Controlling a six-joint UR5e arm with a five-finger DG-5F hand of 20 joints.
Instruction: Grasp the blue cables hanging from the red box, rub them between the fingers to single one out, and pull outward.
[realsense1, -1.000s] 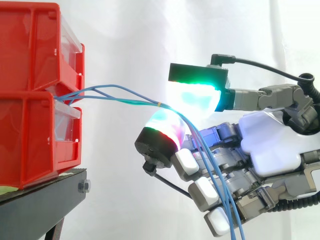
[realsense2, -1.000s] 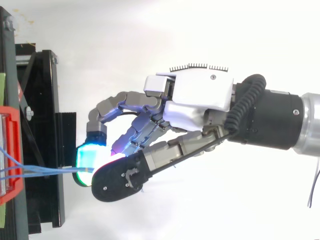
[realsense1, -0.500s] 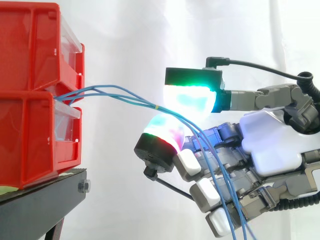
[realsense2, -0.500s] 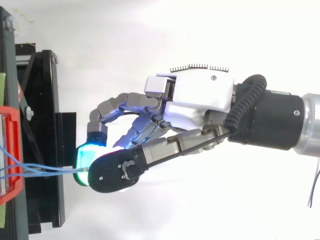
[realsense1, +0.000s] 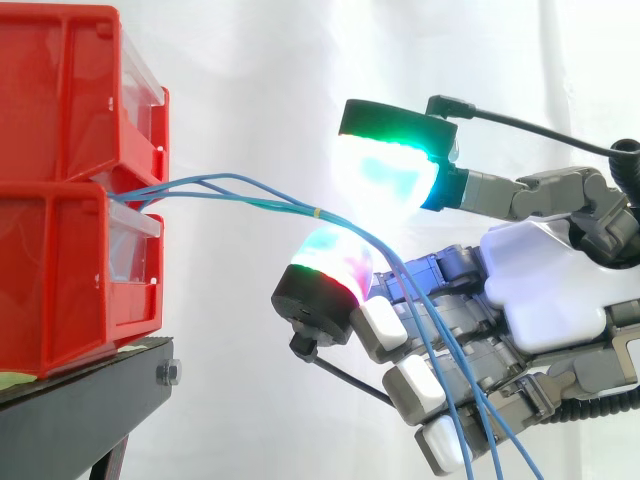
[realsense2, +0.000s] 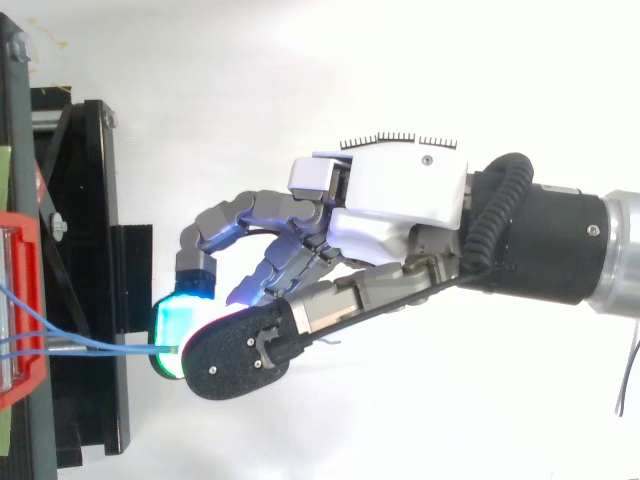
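Note:
Two red bins (realsense1: 70, 180) are stacked at the left on a black stand (realsense1: 80, 400). Thin blue cables (realsense1: 318, 212) leave the gap between the bins, arc to the right and drop across my hand (realsense1: 540, 290). They pass between two glowing fingertips: a green-cyan pad (realsense1: 385, 175) above and a red-green pad (realsense1: 330, 265) below. The cables lie over the lower pad, and the upper pad sits tilted just above them. The other fingers are curled behind the hanging strands. From above, the cables (realsense2: 100, 345) run from the bin (realsense2: 20, 300) into the fingertips of the hand (realsense2: 400, 200).
The stand's black frame (realsense2: 90, 300) ends just short of the fingertips in the top view. A white curtain hangs behind everything. The arm enters from the right, level with the bins.
The upper pad has lifted and tilted away from the lower pad. The hanging strands below the fingers have fanned out to the right. The hand's place has barely changed.

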